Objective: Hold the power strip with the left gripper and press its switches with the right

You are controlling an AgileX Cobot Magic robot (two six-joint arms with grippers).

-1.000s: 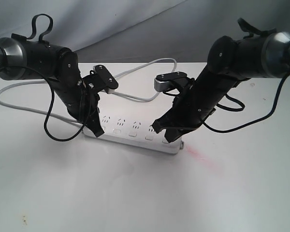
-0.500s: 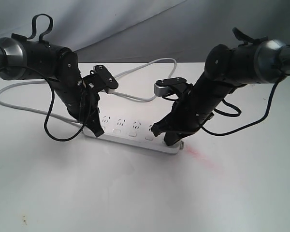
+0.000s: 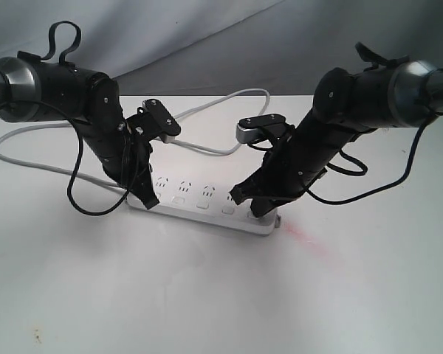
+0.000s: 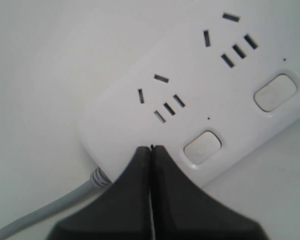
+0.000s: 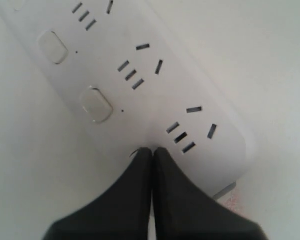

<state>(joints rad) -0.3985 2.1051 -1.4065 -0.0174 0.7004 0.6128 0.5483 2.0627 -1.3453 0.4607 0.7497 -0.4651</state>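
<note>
White smooth plastic power strip [image 3: 204, 206] lies flat on the bench [image 3: 207, 295]. Left end effector [image 4: 151, 148], fingers together, rests on its rounded cord end; right end effector [image 5: 151, 150], likewise closed, rests on the opposite end.

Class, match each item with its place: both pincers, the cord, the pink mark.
1. left pincer
2. right pincer
3. cord
4. pink mark

a. on the table just past the power strip's free end
b. tip at the strip's cord end
c. tip at the strip's free end
d. loops across the table behind the strip

Pairs: 1-b, 2-c, 3-d, 4-a.
</note>
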